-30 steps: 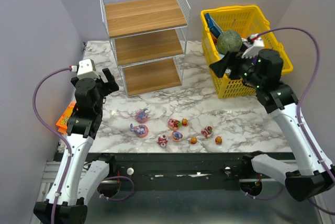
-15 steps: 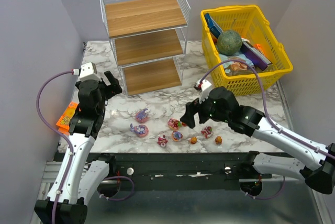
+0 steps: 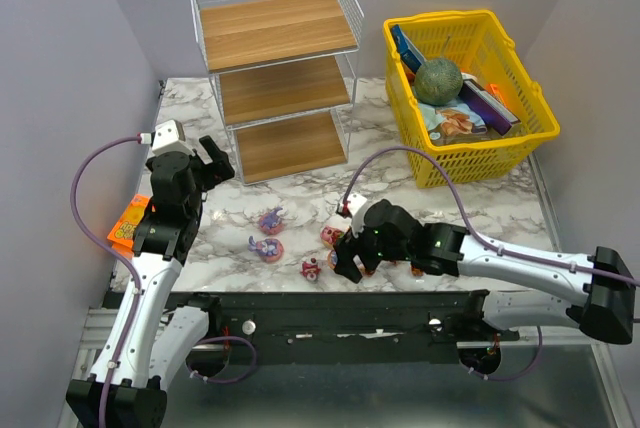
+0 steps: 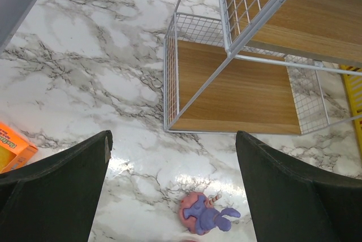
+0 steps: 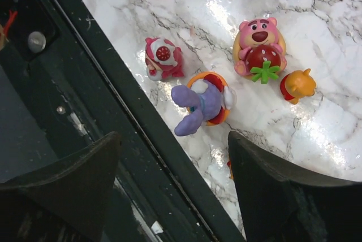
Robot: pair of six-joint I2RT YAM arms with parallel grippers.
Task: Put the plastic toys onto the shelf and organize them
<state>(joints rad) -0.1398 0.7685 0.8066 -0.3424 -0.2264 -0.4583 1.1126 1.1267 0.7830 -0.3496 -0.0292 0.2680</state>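
The shelf (image 3: 275, 68) stands at the back left, a white wire rack with three bare wooden boards; its bottom board (image 4: 243, 92) shows in the left wrist view. Several plastic toys lie near the table's front edge, among them pink-purple ones (image 3: 270, 220) (image 3: 266, 247) and a red-pink one (image 3: 312, 268). My right gripper (image 3: 345, 260) is open and empty, low over the front toys. Its view shows a purple toy on an orange ring (image 5: 203, 102), a red-pink toy (image 5: 163, 58), a pink bear (image 5: 259, 47) and an orange one (image 5: 298, 85). My left gripper (image 3: 212, 162) is open and empty, above a pink-purple toy (image 4: 205, 215).
A yellow lattice basket (image 3: 520, 138) at the back right holds a green ball (image 3: 438, 80) and packets. A flat orange packet (image 3: 125, 226) lies at the table's left edge, also seen in the left wrist view (image 4: 14, 146). The black front rail (image 5: 96, 106) runs under my right gripper (image 5: 172, 157).
My right arm has swung from over the yellow basket down and left to the toys at the front edge. My left arm has barely moved.
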